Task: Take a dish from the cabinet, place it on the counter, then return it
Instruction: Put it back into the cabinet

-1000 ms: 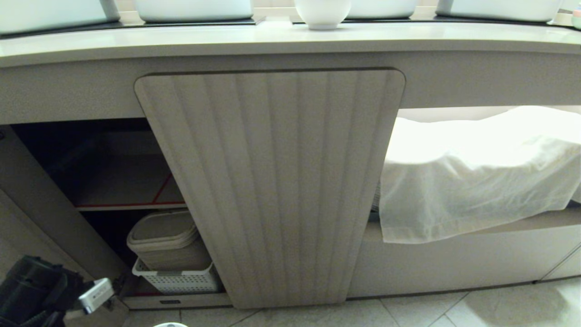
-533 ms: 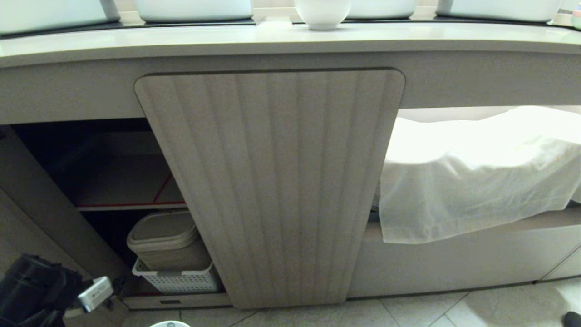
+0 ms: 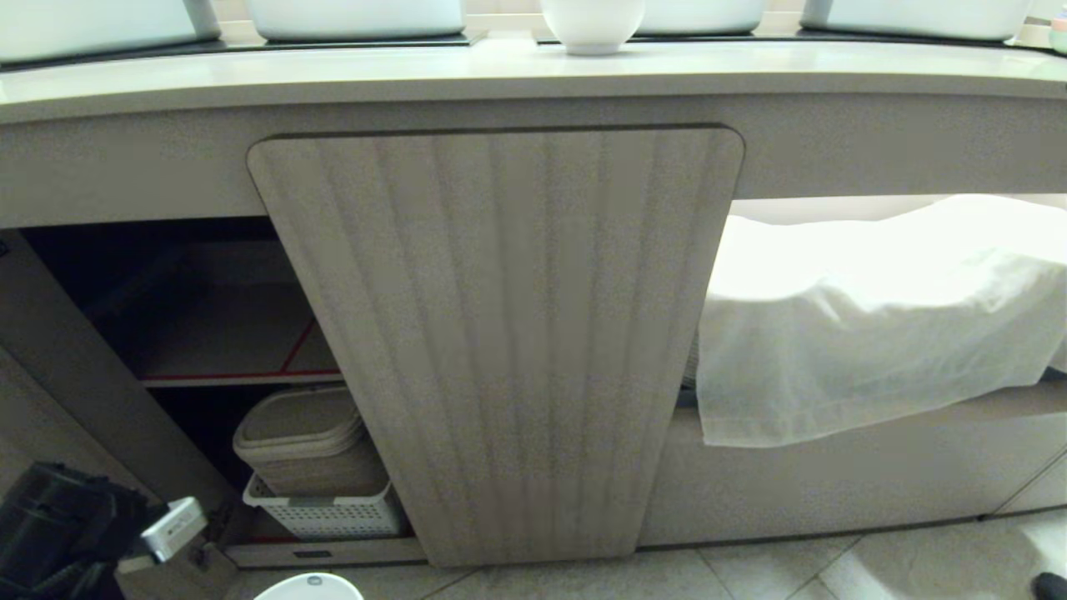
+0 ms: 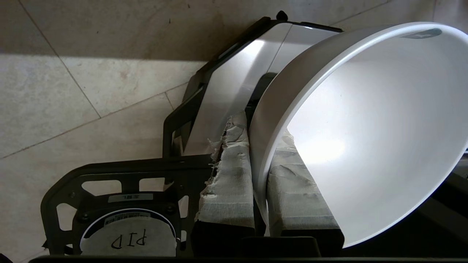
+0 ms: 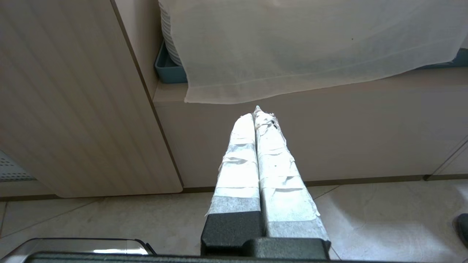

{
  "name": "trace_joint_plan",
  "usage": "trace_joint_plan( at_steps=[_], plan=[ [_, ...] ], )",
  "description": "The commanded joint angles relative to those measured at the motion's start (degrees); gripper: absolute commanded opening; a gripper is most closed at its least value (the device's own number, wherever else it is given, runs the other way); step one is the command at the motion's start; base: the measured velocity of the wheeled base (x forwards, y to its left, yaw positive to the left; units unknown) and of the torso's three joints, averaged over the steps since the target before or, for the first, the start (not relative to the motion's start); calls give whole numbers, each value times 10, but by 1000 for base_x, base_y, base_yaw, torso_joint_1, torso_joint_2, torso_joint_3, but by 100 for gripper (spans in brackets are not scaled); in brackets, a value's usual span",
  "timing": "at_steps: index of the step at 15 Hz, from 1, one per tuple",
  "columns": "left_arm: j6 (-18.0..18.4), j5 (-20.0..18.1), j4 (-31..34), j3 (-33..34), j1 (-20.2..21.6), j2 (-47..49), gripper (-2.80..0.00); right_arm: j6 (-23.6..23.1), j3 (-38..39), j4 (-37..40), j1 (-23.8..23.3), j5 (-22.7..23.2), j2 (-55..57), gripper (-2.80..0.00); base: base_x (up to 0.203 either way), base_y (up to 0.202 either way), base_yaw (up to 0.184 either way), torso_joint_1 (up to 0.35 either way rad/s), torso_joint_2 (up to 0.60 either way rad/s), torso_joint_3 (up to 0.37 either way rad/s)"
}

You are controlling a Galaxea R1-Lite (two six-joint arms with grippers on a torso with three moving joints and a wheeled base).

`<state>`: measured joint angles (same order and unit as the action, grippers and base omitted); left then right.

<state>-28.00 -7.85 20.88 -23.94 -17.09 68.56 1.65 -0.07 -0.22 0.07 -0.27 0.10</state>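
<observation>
In the left wrist view my left gripper point(image 4: 261, 133) is shut on the rim of the dish point(image 4: 365, 120), a small white bowl, one taped finger inside it and one outside. The dish hangs tilted over the tiled floor. In the head view only its rim point(image 3: 310, 587) shows at the bottom edge, beside my left arm point(image 3: 75, 529), low in front of the cabinet's point(image 3: 500, 333) open left compartment point(image 3: 208, 325). The counter point(image 3: 533, 71) runs along the top. My right gripper point(image 5: 256, 113) is shut and empty, pointing at the cabinet's lower right front.
A similar white bowl point(image 3: 592, 25) and white tubs point(image 3: 358, 17) stand on the counter. Below the red-edged shelf point(image 3: 242, 377) sit a beige lidded bin point(image 3: 304, 433) and a white basket point(image 3: 325, 512). A white cloth point(image 3: 875, 317) drapes the right compartment. The swung-out door point(image 3: 75, 375) stands at left.
The dish's rim has come further into the head view at the bottom edge. My left arm has shifted slightly leftwards; the grip is unchanged.
</observation>
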Motion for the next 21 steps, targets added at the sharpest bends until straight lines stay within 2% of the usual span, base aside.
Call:
trace_joint_plan(
  at_steps=[1, 21],
  plan=[
    [-2, -1, 1, -1, 4, -7, -280, 0, 0, 0, 0, 0, 0, -280, 0, 0, 0, 0, 0, 0],
    [1, -9, 0, 0, 5, -4, -280, -1, 0, 0, 0, 0, 0, -280, 0, 0, 0, 0, 0, 0]
  ],
)
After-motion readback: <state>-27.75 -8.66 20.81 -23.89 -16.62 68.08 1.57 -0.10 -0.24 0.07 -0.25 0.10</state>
